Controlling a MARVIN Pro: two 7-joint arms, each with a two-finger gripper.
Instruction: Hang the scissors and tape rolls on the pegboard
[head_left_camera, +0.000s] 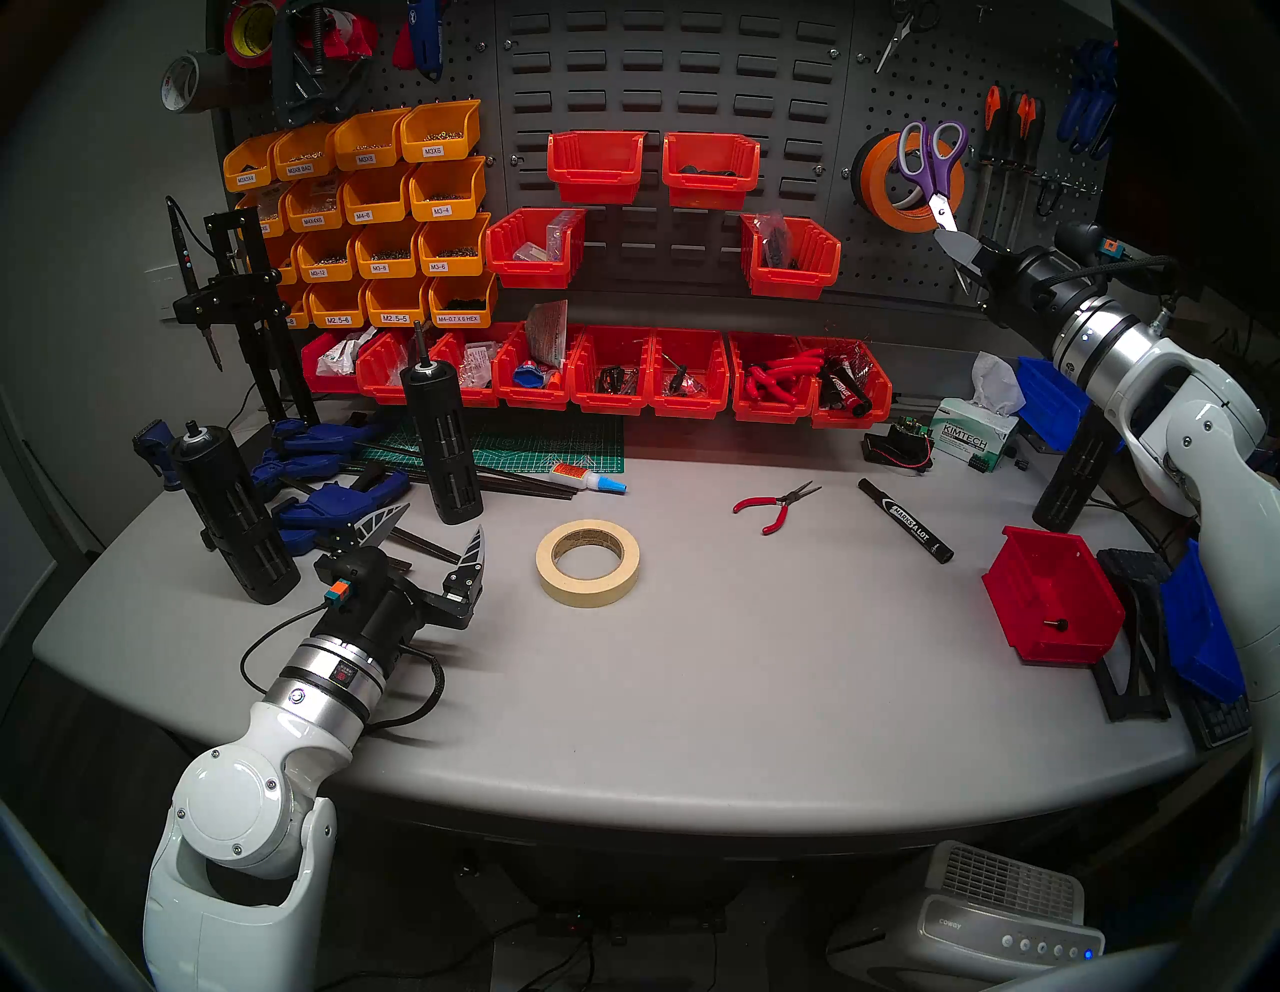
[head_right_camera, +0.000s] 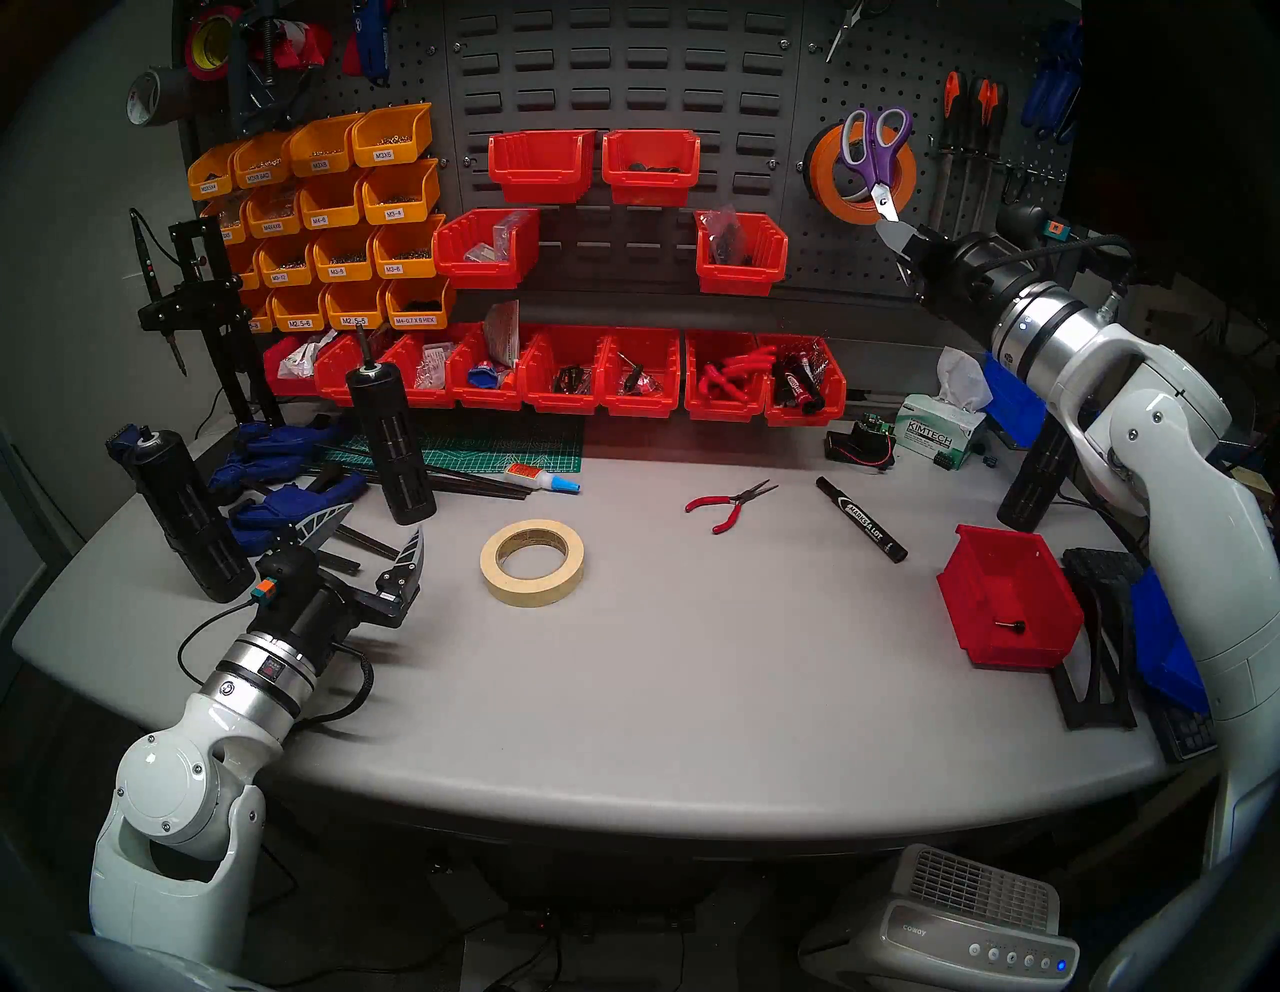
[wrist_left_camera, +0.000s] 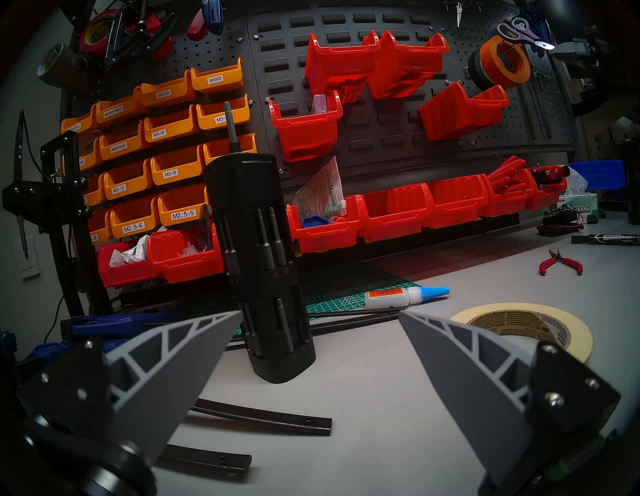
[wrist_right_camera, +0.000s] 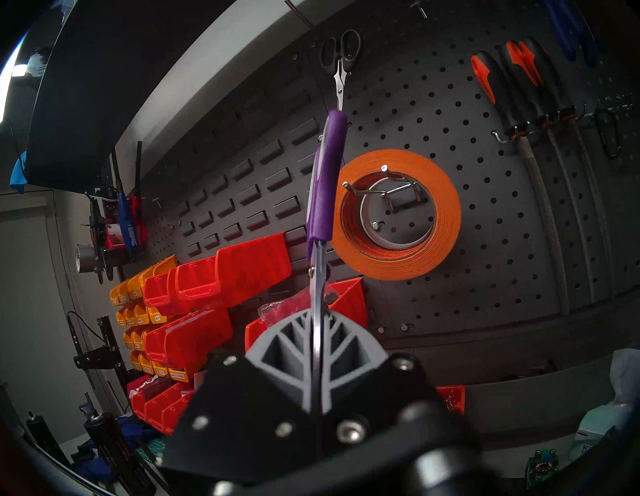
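Hanging the purple scissors (head_left_camera: 931, 166) on the pegboard (head_left_camera: 893, 270).
Your right gripper (head_left_camera: 959, 244) has its fingers clamped on the blades, handles up beside the orange tape roll (wrist_right_camera: 398, 214); you need a loop over a hook (wrist_right_camera: 360, 190). Left gripper (head_left_camera: 443, 537) rests wide open, empty, near the beige masking tape (head_left_camera: 587, 562) on the table (head_left_camera: 692, 679); black-handled scissors (wrist_right_camera: 341, 59) hang higher on the pegboard.

Your work surface is a grey table (head_left_camera: 692, 693) with a rounded front edge. Directly on it you have a beige masking tape roll (head_left_camera: 587, 562) lying flat near the middle, red-handled pliers (head_left_camera: 774, 507) and a black Marks-A-Lot marker (head_left_camera: 904, 519) to its right, and a glue bottle with a blue tip (head_left_camera: 587, 478) beside a green cutting mat (head_left_camera: 512, 443). Blue clamps (head_left_camera: 325, 478) and black bit-holder towers (head_left_camera: 443, 443) stand at the left; a red bin (head_left_camera: 1049, 603) and a Kimtech tissue box (head_left_camera: 973, 433) sit at the right.
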